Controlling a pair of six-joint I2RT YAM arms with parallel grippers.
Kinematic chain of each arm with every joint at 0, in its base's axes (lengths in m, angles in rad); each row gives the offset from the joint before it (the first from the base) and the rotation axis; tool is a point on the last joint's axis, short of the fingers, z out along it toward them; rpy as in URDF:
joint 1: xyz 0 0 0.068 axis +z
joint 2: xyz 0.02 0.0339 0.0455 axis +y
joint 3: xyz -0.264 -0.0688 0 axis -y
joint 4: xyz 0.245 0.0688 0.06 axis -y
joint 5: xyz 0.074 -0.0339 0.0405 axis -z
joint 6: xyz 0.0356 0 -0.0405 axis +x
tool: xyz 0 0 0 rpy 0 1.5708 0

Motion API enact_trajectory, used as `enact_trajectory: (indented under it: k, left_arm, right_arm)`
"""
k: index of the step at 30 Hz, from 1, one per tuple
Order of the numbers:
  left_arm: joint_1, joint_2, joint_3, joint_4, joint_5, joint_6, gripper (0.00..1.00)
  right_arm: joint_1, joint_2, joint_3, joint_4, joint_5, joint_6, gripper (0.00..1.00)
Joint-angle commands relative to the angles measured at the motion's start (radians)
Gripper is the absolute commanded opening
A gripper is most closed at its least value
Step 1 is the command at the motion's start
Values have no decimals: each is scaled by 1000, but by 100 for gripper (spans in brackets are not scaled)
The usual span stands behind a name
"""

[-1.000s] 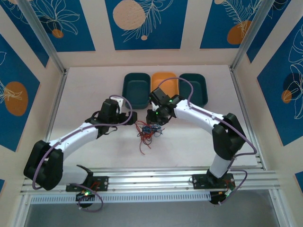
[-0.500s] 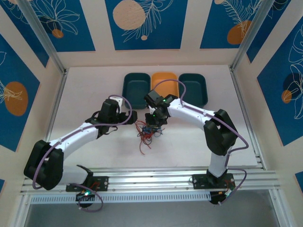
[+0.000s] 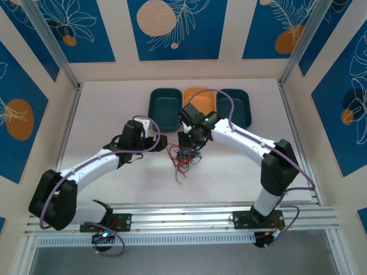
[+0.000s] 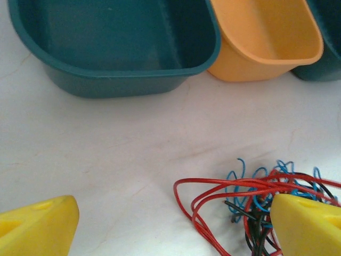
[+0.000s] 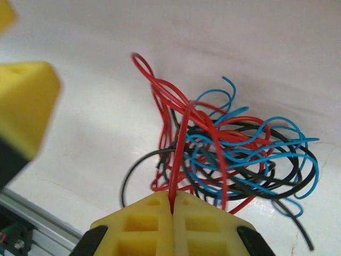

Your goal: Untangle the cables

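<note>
The white tabletop [image 3: 114, 109] with faint lines like stone is sitting inside a small room. The walls are showing cream and blue panels with white leaf drawings and orange circles. Silver metal rails [image 3: 189, 213] are running along the near edge of the tabletop.

Three plastic bins are standing in a row by the far edge: a dark green bin [image 3: 165, 107], an orange bin [image 3: 202, 97] and another dark green bin [image 3: 236, 106].

The tangle of thin red, blue and black cables [image 3: 183, 158] is lying near the middle of the tabletop, on the near side of the bins.

The right gripper [image 5: 173, 207] is pressing its yellow fingers tight together and pinching one red cable [image 5: 178, 160] that is rising from the tangle.

The left gripper [image 4: 173, 224] is holding its yellow fingers [image 4: 37, 226] far apart and gripping nothing. One finger is sitting just beside the tangle.
</note>
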Motion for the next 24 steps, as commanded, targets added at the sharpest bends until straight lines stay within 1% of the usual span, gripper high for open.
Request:
enact_trajectory:
  k: [1,6,10,16,20,24]
  left_arm:
    - [-11,0,-22,72,74,-11,91]
    - [-45,25,-22,119,120,13,90]
    - [-60,45,-28,157,112,6,90]
    - [-62,66,-40,216,99,-21,90]
    - [-61,73,-35,220,86,-23,91]
    - [-61,77,-33,224,79,-23,91]
  right_arm:
    - [15,-64,27,13,9,-25,0]
    - [14,-113,25,54,3,-29,0]
    - [15,-161,43,78,2,-41,0]
    - [15,-236,102,78,53,-74,0]
    - [13,-276,151,69,99,-109,0]
    - [6,-305,174,98,72,-135,0]
